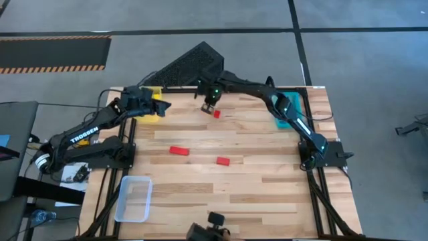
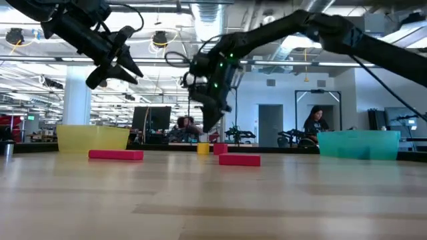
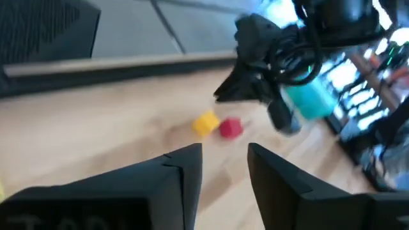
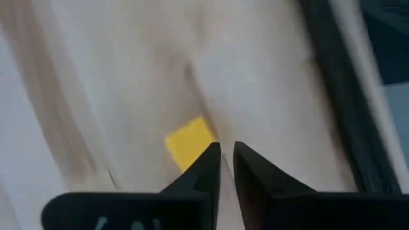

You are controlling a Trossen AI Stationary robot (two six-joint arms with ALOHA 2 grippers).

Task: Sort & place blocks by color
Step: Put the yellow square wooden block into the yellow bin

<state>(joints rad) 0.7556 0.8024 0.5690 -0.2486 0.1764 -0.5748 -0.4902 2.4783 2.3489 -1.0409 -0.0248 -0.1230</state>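
two oblong red blocks [image 1: 178, 150] lie mid-table, unsorted — a small red block [image 1: 217, 114] and yellow block [image 3: 205, 123] too. right gripper [image 1: 209, 102] hovers above these, jaws nearly together, empty. left gripper [image 1: 159, 106], parted, empty, hangs at the yellow tray [image 1: 148, 117].

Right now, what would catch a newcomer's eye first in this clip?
The right gripper reaches to the table's far edge, fingers nearly together with nothing between them, over a small red block and a yellow block. The left gripper hangs open above the yellow tray at the far left. Two longer red blocks lie mid-table.
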